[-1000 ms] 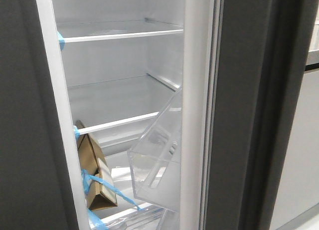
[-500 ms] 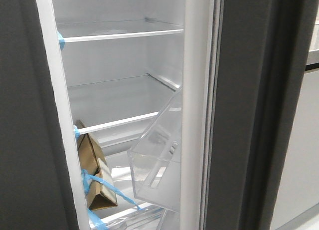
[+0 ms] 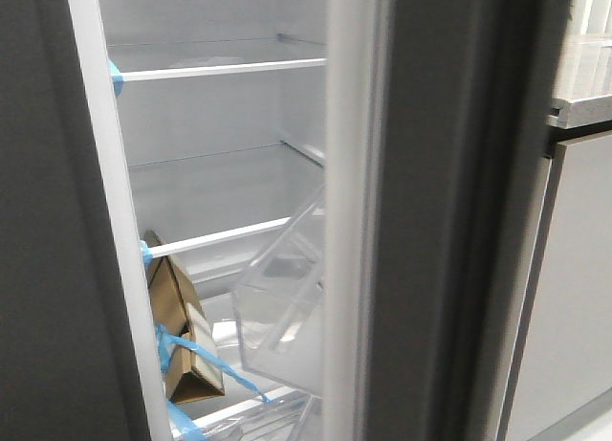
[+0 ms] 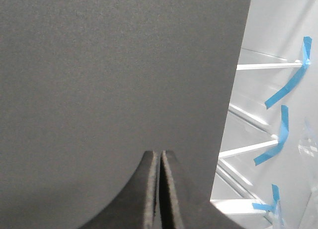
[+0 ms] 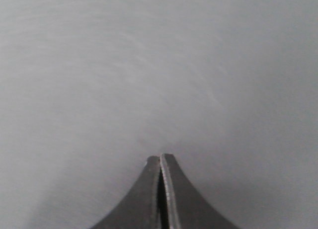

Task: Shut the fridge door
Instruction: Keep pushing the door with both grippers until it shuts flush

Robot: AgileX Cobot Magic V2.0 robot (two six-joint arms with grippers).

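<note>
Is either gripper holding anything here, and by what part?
Nothing is held. The left gripper and right gripper are both shut and empty, each facing a dark-grey fridge panel.

Fridge door (image 3: pixel 449 211): stood partly open at right, dark-grey outer face toward camera, white inner edge blurred.
Clear bin (image 3: pixel 282 312): hung tilted on door's inner face.
Other dark panel (image 3: pixel 43 250): filled left side.
Glass shelves (image 3: pixel 215 68): lay bare, blue tape (image 3: pixel 117 76) at front corners.
Brown carton (image 3: pixel 182 331): leaned low inside, taped.
Pale cabinet (image 3: pixel 574 278): stood far right.
</note>
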